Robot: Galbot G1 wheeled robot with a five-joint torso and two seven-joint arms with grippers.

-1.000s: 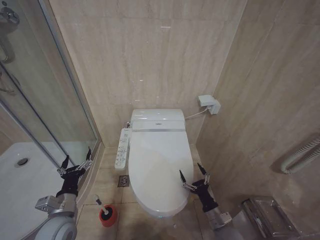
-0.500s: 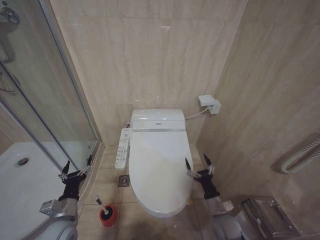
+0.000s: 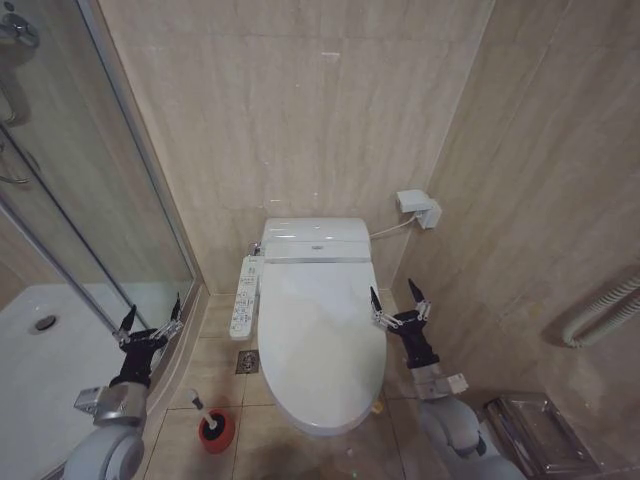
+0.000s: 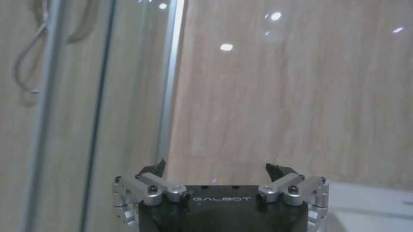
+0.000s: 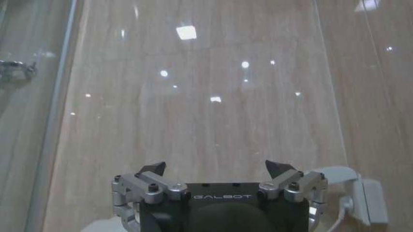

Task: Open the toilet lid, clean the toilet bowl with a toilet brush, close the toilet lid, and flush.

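Head view: the toilet lid [image 3: 320, 340] lay shut, flat over the toilet bowl, which was hidden beneath it, against the tiled back wall [image 3: 300, 110]. A control panel [image 3: 244, 296] ran along the lid's left side. The right end effector [image 3: 398, 303] stood just beside the lid's right edge, near its middle, fingers spread apart and holding nothing; whether a fingertip touched the rim could not be told from this angle. The left end effector [image 3: 150, 323] hung well apart from the toilet, close to the glass shower door [image 3: 90, 200], fingers likewise apart and empty. The toilet brush [image 3: 203, 410] sat head-down in its red holder [image 3: 215, 430] on the floor tiles, left of the toilet's front end, between the left arm and the lid, its white handle leaning out. A white wall box [image 3: 420, 208] with a cable sat on the right-hand wall. Left wrist view: the left end effector [image 4: 219, 169] open, pointing toward the wall tile beside the shower frame [image 4: 169, 82]. Right wrist view: the right end effector [image 5: 216, 168] open, facing glossy wall tile, with the white wall box [image 5: 368, 200] off to one side.
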